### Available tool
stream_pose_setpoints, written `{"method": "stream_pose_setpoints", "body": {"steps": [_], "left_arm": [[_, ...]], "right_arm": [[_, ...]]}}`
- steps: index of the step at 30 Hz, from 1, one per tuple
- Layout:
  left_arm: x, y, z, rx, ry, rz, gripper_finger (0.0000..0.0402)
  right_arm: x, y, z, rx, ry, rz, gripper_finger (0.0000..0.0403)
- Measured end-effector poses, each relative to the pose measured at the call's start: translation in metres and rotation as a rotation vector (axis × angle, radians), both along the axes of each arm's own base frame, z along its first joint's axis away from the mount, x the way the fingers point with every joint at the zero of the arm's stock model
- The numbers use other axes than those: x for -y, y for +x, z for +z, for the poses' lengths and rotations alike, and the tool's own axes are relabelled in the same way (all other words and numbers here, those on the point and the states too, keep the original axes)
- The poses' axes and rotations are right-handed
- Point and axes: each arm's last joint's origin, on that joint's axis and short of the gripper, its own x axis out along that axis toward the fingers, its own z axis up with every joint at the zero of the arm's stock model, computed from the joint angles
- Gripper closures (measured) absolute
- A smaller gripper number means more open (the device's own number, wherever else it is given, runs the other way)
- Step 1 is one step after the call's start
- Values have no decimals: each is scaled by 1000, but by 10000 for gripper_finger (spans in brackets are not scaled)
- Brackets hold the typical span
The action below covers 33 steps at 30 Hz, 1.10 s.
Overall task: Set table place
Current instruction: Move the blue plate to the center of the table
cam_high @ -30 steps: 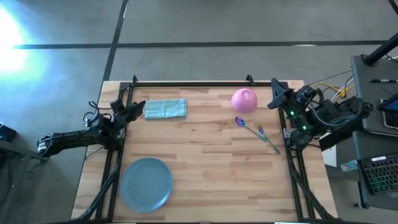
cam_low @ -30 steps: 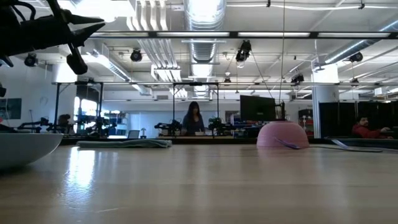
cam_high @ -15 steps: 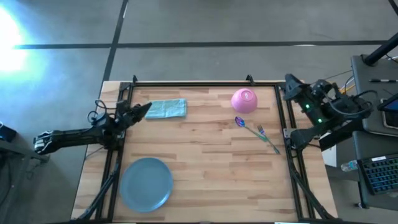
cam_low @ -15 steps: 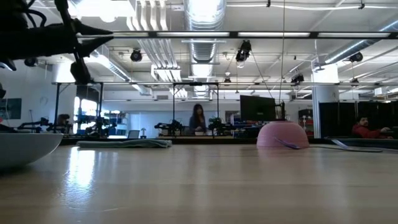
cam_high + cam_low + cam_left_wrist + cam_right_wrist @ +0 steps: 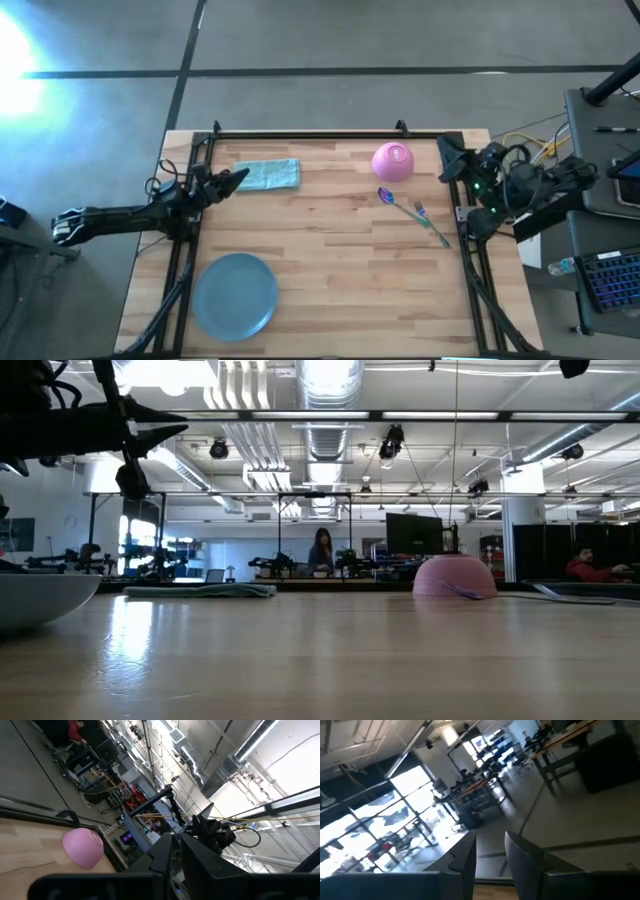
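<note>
The blue plate (image 5: pixel 235 295) lies flat at the near left of the wooden table (image 5: pixel 330 290). The pink bowl (image 5: pixel 393 161) sits upside down on its rim at the far right. Beside it lie the purple-headed spoon (image 5: pixel 386 196) and the pale green fork (image 5: pixel 430 222), crossing each other. My left gripper (image 5: pixel 240 176) hovers at the left edge, pointing at a teal cloth; its fingers (image 5: pixel 165 852) are nearly together with nothing between them. My right gripper (image 5: pixel 443 150) hangs high over the far right rail, open and holding nothing.
A folded teal cloth (image 5: pixel 268 175) lies at the far left, just ahead of my left gripper. A black rail frame (image 5: pixel 320 135) edges the table. Cables, a keyboard (image 5: pixel 610 285) and electronics sit off the right side. People stand in the room beyond.
My left gripper has reached a little toward the teal cloth and sunk slightly. My right gripper swung back toward the far right corner, then came forward and down again over the right rail, its wrist turning on the way.
</note>
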Motion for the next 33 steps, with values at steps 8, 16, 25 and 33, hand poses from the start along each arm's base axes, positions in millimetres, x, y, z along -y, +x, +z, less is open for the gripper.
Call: {"method": "stream_pose_setpoints", "body": {"steps": [8,16,25,33], "left_arm": [[0,0,0,-5,-1,-1,377],[2,6,-5,-35,-43,-121,377],[2,8,-1,-33,-50,-143,377],[1,11,-3,-60,-60,-141,377]], "right_arm": [[7,-17,-19,45,112,14,263],[10,-25,-38,16,171,27,236],[5,-14,-44,-52,209,162,348],[9,-17,-57,-85,306,163,393]]}}
